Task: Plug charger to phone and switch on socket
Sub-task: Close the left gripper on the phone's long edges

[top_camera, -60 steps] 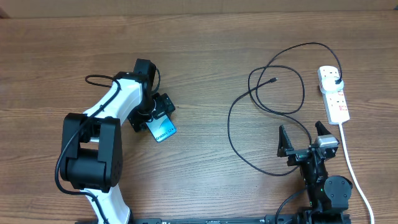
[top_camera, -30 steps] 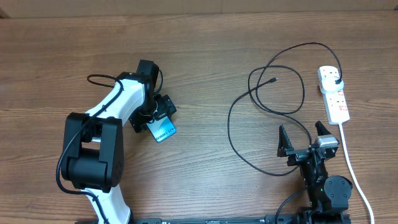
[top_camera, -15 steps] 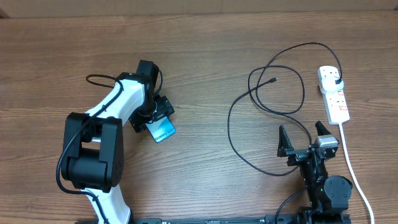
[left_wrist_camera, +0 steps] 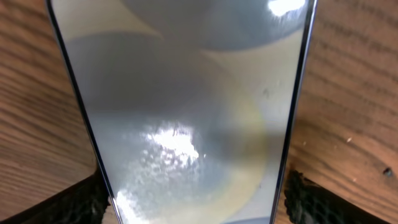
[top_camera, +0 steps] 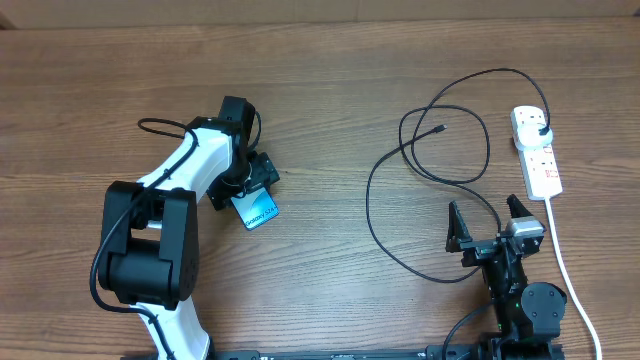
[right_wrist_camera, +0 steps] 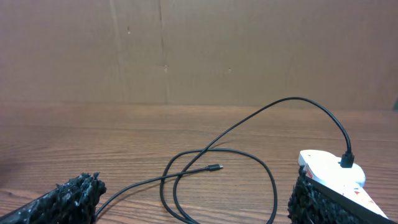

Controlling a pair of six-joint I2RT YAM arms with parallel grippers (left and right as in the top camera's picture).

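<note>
On the overhead view, the phone [top_camera: 258, 211] lay flat on the table [top_camera: 340, 60], left of centre, with only its near end showing from under the left gripper [top_camera: 252, 190]. My left wrist camera looked straight down on the glossy screen [left_wrist_camera: 186, 112], which filled most of that view. The left fingers [left_wrist_camera: 74, 202] stood wide, one on each long edge of the phone. The pads sat right at those edges, but the view was too close for me to tell whether they were pressing the phone or only flanking it.

The right gripper [top_camera: 487, 225] waited near the front edge on the right side with its fingers spread apart and nothing between them.

The charger [top_camera: 368, 200] sprawled in loose loops on the right half of the table, well apart from the phone. Its connector tip [top_camera: 440, 129] lay free on the wood inside one loop, and I saw it on the right wrist view too [right_wrist_camera: 217, 167]. Its black plug [top_camera: 541, 131] sat in a white adapter on the far end of the socket [top_camera: 540, 165], which lay near the right edge. The socket's white cord [top_camera: 565, 270] ran back toward the front edge.
</note>
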